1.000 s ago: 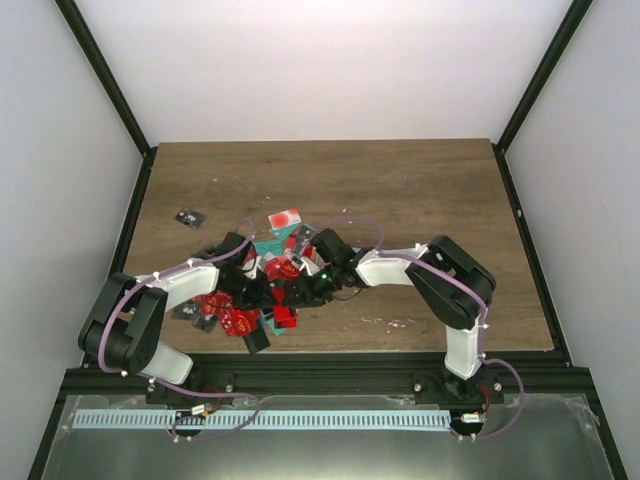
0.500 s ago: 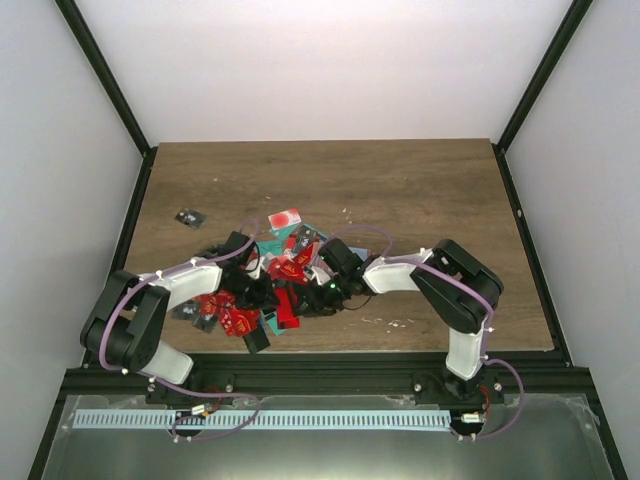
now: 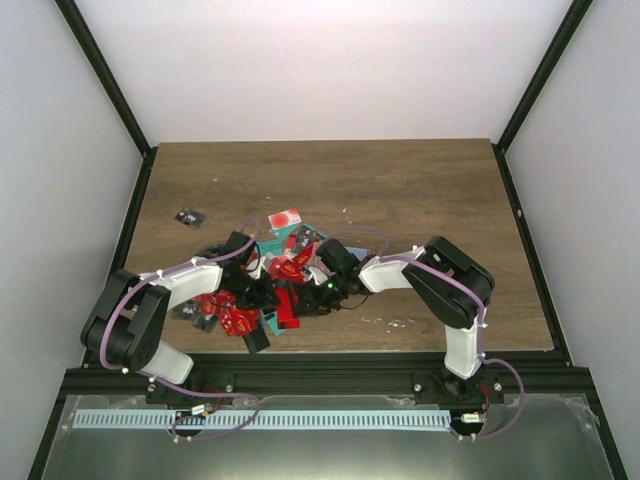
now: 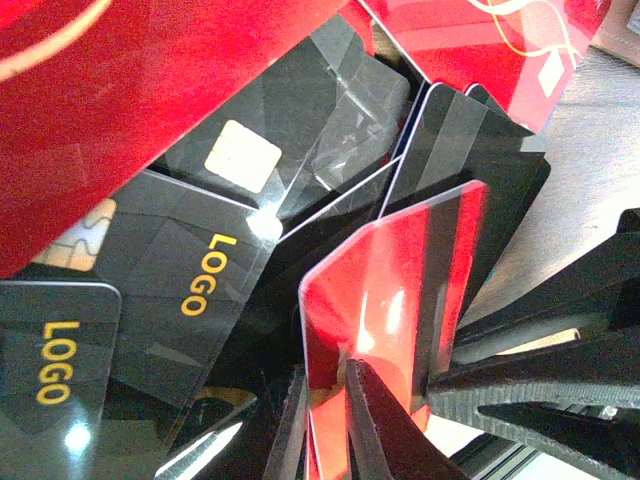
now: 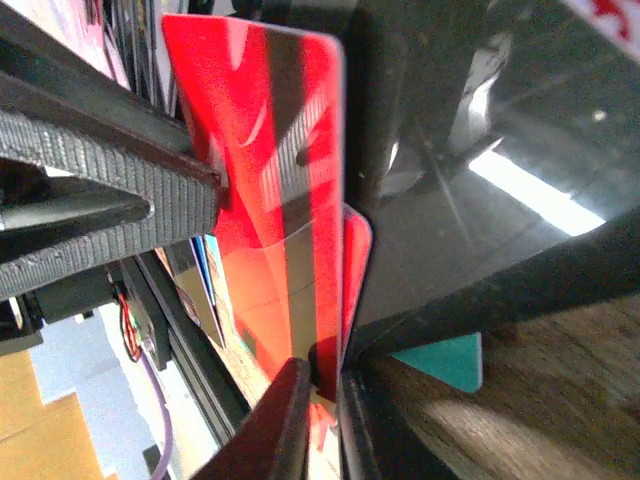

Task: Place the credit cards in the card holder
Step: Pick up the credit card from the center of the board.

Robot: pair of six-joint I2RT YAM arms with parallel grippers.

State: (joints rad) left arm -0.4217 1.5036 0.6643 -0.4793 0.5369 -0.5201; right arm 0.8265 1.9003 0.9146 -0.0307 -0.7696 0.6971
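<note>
Credit cards [image 3: 232, 312] lie heaped beneath both claws on the tabletop [image 3: 420, 190]; left claw [image 4: 330, 420] and right claw [image 5: 320, 410], both narrow, pinch one red card [image 4: 400, 290]; card holder not identifiable, so insertion first requires locating its mouth.
</note>
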